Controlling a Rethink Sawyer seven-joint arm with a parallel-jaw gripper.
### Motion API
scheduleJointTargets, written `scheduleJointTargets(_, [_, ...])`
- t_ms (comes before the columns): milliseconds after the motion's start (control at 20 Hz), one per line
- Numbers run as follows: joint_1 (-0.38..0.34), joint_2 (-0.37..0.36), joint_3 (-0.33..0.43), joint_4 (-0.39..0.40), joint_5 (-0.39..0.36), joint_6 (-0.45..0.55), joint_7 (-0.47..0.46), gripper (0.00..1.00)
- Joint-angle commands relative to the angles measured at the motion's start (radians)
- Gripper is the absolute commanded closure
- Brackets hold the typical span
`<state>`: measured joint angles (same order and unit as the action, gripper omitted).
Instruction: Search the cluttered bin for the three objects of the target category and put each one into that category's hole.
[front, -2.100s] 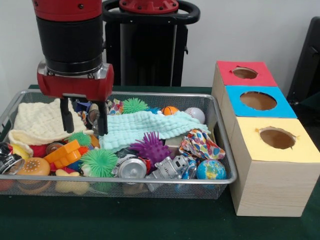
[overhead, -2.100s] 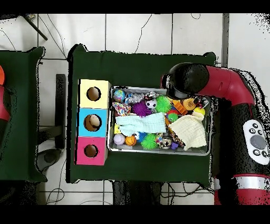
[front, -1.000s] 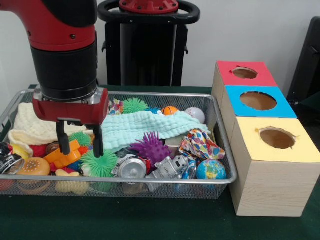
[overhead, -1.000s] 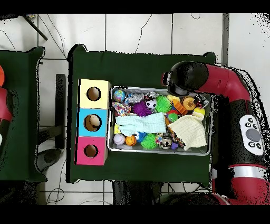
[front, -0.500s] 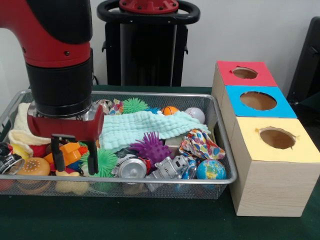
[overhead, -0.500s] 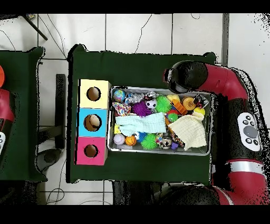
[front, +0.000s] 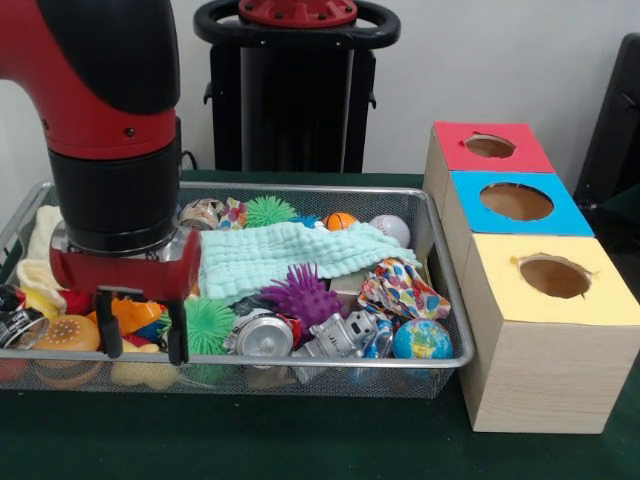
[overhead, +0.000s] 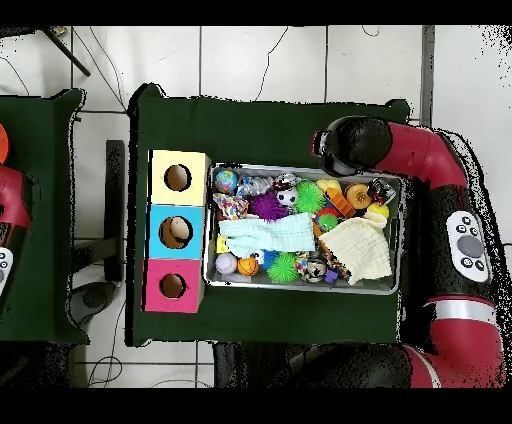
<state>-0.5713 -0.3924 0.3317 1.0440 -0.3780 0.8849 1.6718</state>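
The cluttered bin (front: 300, 363) is a silver wire-mesh tray full of toys and cloths; it also shows in the overhead view (overhead: 300, 290). My gripper (front: 140, 335) is open and empty, low over the bin's front left part in the front view. Its fingers (front: 178, 338) are in front of an orange plastic toy (front: 135, 312), with a beige bone-shaped toy (front: 145, 372) just below and a green spiky ball (front: 210, 322) beside. Red (front: 490, 148), blue (front: 515, 203) and yellow (front: 555, 280) boxes, each with a hole, stand beside the bin. In the overhead view the arm's wrist (overhead: 352, 150) hides the gripper.
In the bin lie a mint cloth (front: 290, 250), a cream cloth (front: 40, 240), a purple spiky ball (front: 300, 292), a silver can (front: 262, 335), a globe ball (front: 422, 340), a baseball (front: 390, 230), a burger toy (front: 65, 335) and a patterned cloth (front: 400, 288).
My gripper has moved mostly straight down near the bin's front left edge. It stayed open and empty. The bin's things have not visibly moved.
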Motion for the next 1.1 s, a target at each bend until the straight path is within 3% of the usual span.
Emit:
scheduleJointTargets(50, [0.041,0.080,-0.018,-0.078,-0.108,-0.012,-0.095,0.00])
scheduleJointTargets(500, [0.079,0.201,0.010,-0.245,-0.143,0.032,-0.100,0.00])
scheduleJointTargets(850, [0.101,0.229,0.011,-0.319,-0.128,0.080,-0.110,0.00])
scheduleJointTargets(1050, [0.100,0.164,-0.004,-0.252,-0.097,0.090,-0.098,0.00])
scheduleJointTargets(1100, [0.080,0.107,-0.012,-0.175,-0.082,0.075,-0.103,0.00])
